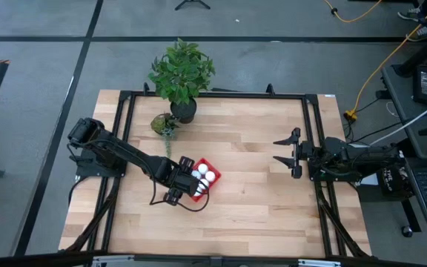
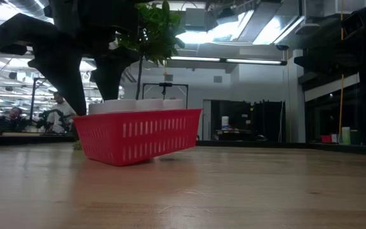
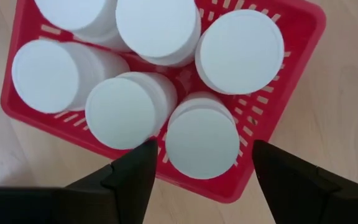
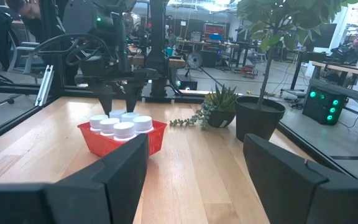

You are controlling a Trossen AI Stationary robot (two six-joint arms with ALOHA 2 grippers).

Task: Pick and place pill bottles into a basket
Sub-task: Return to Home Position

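Observation:
The red basket (image 1: 214, 170) stands on the wooden table left of its middle, and shows in the low view (image 2: 138, 133) and the right wrist view (image 4: 98, 142). Six white pill bottles (image 1: 204, 176) stand upright in it, caps up (image 3: 157, 28). My left gripper (image 1: 186, 182) hangs over the basket's left end, pointing down, open. Its fingers (image 3: 135, 171) stand on either side of one corner bottle (image 3: 202, 142), with a gap showing on each side. My right gripper (image 1: 276, 150) waits open and empty at the table's right side, level, facing the basket.
A leafy plant in a dark pot (image 1: 182, 74) and a small succulent (image 1: 163, 124) stand at the far edge, behind the basket. Black frame rails (image 1: 313, 133) run along the table's sides. Bare wood lies between the basket and my right gripper.

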